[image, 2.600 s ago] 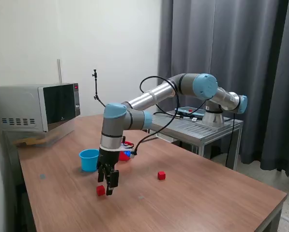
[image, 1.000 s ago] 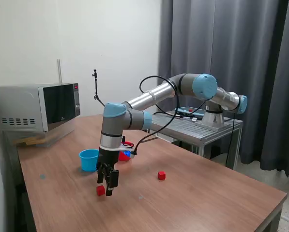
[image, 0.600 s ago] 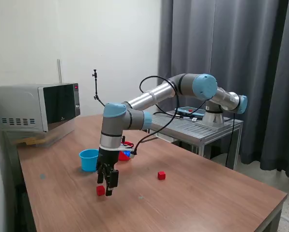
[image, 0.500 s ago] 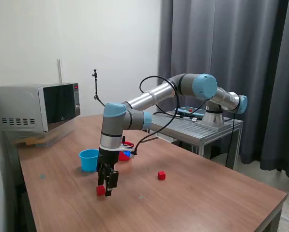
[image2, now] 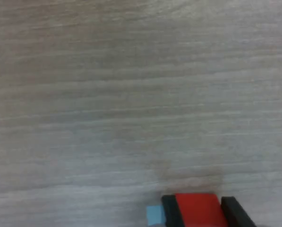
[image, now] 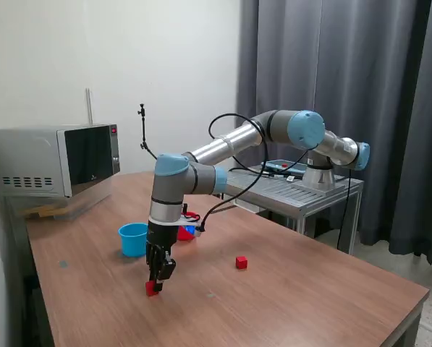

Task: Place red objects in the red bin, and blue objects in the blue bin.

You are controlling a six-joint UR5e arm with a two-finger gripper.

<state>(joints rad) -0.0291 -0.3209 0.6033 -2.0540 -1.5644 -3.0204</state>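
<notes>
My gripper [image: 155, 283] points straight down at the table and is shut on a tiny red cube [image: 150, 289], which sits at table level. In the wrist view the red cube [image2: 196, 207] is pinched between two black fingers [image2: 169, 212]. A second red cube [image: 240, 262] lies loose on the table toward the exterior view's right. The light blue bin [image: 133, 238] stands behind the gripper. The red bin [image: 184, 233] is mostly hidden behind the arm. A small blue spot shows beside the red bin; I cannot tell if it is a blue object.
A microwave [image: 55, 168] stands at the back on the exterior view's left. A metal cart [image: 295, 189] holding the arm's base is behind the wooden table [image: 295, 296] on the exterior view's right. A cable loops from the arm.
The fingers stood open around the red cube before. They have since lowered a little and closed onto it.
</notes>
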